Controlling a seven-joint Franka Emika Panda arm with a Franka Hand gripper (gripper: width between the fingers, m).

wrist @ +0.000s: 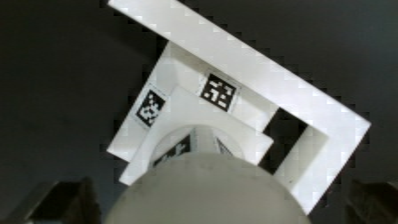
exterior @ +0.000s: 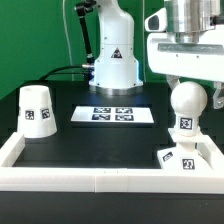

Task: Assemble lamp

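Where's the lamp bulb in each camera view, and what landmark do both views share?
Exterior view: the bulb stands upright on the base, near the exterior view's right, under the open fingers.
Wrist view: the bulb is the large rounded shape in the foreground, seen from above.
Shared landmark: the base with its square tags.

Tool (exterior: 187, 88) pointing down, jaws seemingly wide apart.
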